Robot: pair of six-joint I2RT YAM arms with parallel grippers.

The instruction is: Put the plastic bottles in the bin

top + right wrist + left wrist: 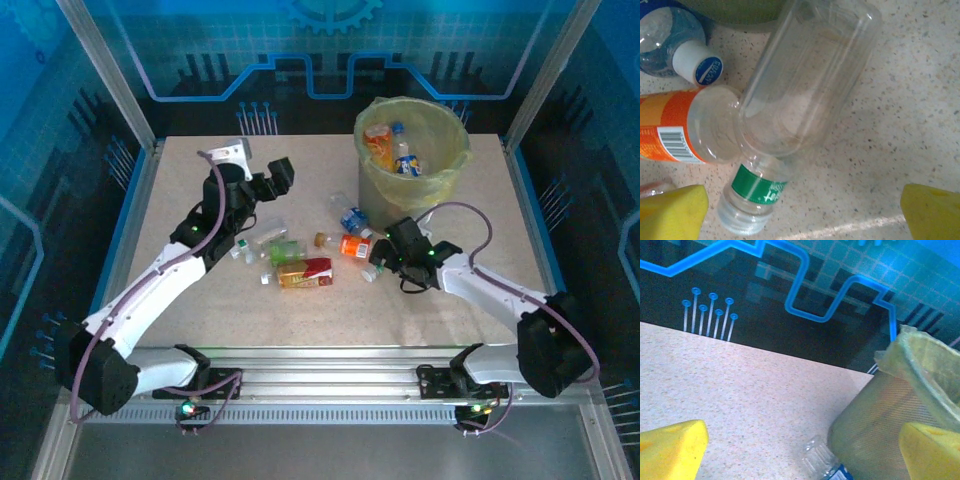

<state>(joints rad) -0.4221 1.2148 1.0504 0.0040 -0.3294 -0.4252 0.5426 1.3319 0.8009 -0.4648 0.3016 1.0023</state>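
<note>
The plastic bottles (305,272) lie mostly in a loose scatter at the middle of the top view. They are just below and left of the bin (400,195), which stands at the upper right of the table (300,160). It already holds two bottles, an orange one (380,143) and a blue-labelled one (405,160). The job looks barely begun, with a pick-up now in hand. In the right wrist view a clear bottle with a green band (805,95) lies slantwise across the centre, its neck toward the lower left. It touches an orange-labelled bottle (675,132) at the left edge, and a bottle with a blue-and-white cap (665,45) sits in the upper left corner. The right gripper (802,220) hovers over the clear bottle, its yellow pads (672,212) wide apart in the bottom corners and holding nothing. The next move likely calls for descending so the pads straddle the body, closing, then lifting over the bin's rim. The smooth round wall may slip, and the orange neighbour may get nudged. The left gripper (280,178), at the upper left of the scatter, also stands open and empty.
</note>
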